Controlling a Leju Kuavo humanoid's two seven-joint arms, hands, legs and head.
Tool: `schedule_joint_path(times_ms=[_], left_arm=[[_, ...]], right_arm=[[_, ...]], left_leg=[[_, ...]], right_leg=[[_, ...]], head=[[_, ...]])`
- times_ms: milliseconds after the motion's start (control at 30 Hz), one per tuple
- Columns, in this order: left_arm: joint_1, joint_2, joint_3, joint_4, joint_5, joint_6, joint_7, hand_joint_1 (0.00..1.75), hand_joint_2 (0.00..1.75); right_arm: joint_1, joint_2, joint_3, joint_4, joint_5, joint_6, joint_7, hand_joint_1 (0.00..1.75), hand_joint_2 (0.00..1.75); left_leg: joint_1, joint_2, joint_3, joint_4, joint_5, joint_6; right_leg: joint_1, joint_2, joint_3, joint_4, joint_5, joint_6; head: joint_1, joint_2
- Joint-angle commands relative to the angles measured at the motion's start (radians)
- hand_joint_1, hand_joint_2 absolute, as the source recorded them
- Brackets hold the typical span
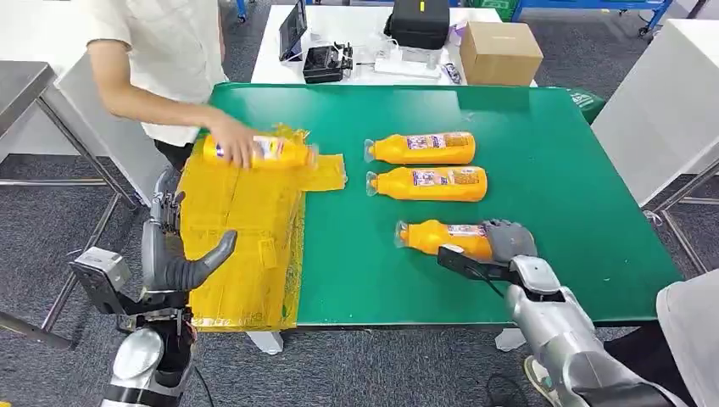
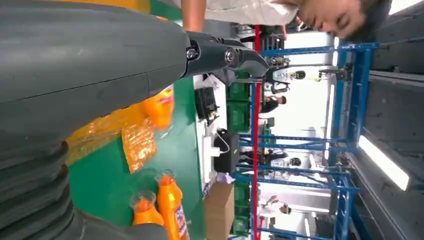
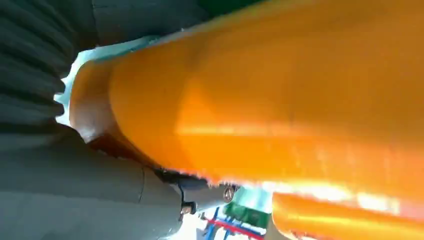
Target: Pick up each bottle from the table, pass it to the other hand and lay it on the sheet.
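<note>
Three orange bottles lie on the green table. My right hand grips the base of the nearest bottle, which still lies on the table; up close this bottle presses against the right hand. The middle bottle and far bottle lie parallel beyond it. Another bottle rests on the far end of the yellow sheet, under a person's hand. My left hand is raised at the sheet's left edge, fingers apart and empty; the left hand looms large at its wrist.
Behind the green table, a white table holds a cardboard box, a black case and electronics. A metal table stands at the left. A person stands at the far left corner; another person's sleeve is at the lower right.
</note>
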Motion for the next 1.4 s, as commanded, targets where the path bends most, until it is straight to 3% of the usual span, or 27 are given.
schedule_joint_path(times_ms=[33,67,133,267,333,700,767,800,833,900,1400], left_arm=[[-0.011,0.038,-0.003,0.019,0.006,-0.003,-0.017,0.00,1.75],[-0.005,0.031,-0.001,0.015,0.016,0.012,-0.021,0.00,1.75],[0.019,0.000,0.012,0.008,0.062,0.042,0.005,0.00,1.75],[0.089,-0.033,-0.052,0.076,0.190,0.066,0.189,0.00,1.75],[0.124,-0.019,-0.125,0.138,0.253,0.031,0.168,0.00,1.75],[0.125,-0.010,-0.145,0.144,0.262,0.044,0.148,0.00,1.75],[0.127,0.011,-0.180,0.152,0.301,0.009,0.202,0.00,1.75],[0.148,0.033,-0.268,0.210,0.347,-0.029,0.217,0.00,1.75],[0.059,0.015,-0.332,0.174,0.222,-0.070,0.146,0.00,1.75],[0.057,0.011,-0.328,0.175,0.219,-0.069,0.151,0.00,1.75],[0.027,-0.061,-0.268,0.235,0.417,-0.003,0.184,0.00,1.75]], right_arm=[[0.181,0.020,-0.136,-0.007,-0.188,0.032,-0.193,1.75,1.75],[0.207,0.039,-0.174,-0.054,-0.303,0.069,-0.305,1.75,1.75],[0.261,0.083,-0.207,-0.162,-0.426,0.101,-0.388,1.75,1.75],[0.380,0.179,-0.170,-0.503,-0.566,0.061,-0.394,1.75,1.75],[0.382,0.205,-0.116,-0.581,-0.597,0.031,-0.358,1.75,1.75],[0.375,0.194,-0.098,-0.577,-0.611,0.025,-0.343,1.75,1.75],[0.370,0.204,-0.093,-0.578,-0.639,0.008,-0.378,1.75,1.75],[0.347,0.259,-0.038,-0.600,-0.661,-0.002,-0.397,1.75,1.75],[0.197,0.349,0.123,-0.348,-0.716,-0.007,-0.351,1.75,1.75],[0.196,0.349,0.128,-0.331,-0.721,-0.005,-0.358,1.75,1.75],[0.189,0.428,0.277,-0.213,-0.640,-0.037,-0.365,1.75,1.75]], left_leg=[[0.001,-0.005,0.002,-0.004,0.002,-0.001],[0.001,-0.002,0.004,-0.003,0.001,-0.001],[0.001,0.000,0.005,-0.004,-0.001,-0.002],[0.002,0.009,0.010,-0.004,-0.004,-0.002],[0.000,0.013,0.010,-0.006,-0.005,-0.003],[0.000,0.010,0.009,-0.003,-0.005,-0.003],[0.000,0.010,0.009,-0.004,-0.004,-0.003],[0.000,0.012,0.006,-0.001,-0.005,-0.002],[-0.001,0.012,-0.005,-0.003,-0.003,-0.002],[0.000,0.012,-0.011,-0.001,-0.002,-0.002],[-0.001,0.009,-0.014,-0.002,-0.002,-0.002]], right_leg=[[0.001,-0.007,0.004,-0.005,0.001,-0.001],[0.001,-0.004,0.005,-0.005,0.001,-0.001],[0.001,-0.002,0.005,-0.005,0.001,-0.002],[0.002,0.004,0.008,-0.005,0.002,-0.002],[0.000,0.009,0.015,-0.005,0.003,-0.002],[0.000,0.005,0.016,-0.002,0.001,-0.002],[0.000,0.005,0.015,-0.002,0.001,-0.002],[0.000,0.007,0.012,0.000,0.001,-0.001],[-0.001,0.008,0.003,0.001,0.001,-0.001],[0.000,0.007,-0.003,0.002,0.002,-0.001],[0.000,0.006,-0.006,0.002,0.001,-0.001]], head=[[0.000,0.000],[0.000,0.000],[0.000,0.000],[0.000,0.000],[-0.001,0.000],[0.000,0.000],[0.000,0.000],[-0.001,0.000],[0.000,0.000],[0.000,0.000],[0.000,0.000]])
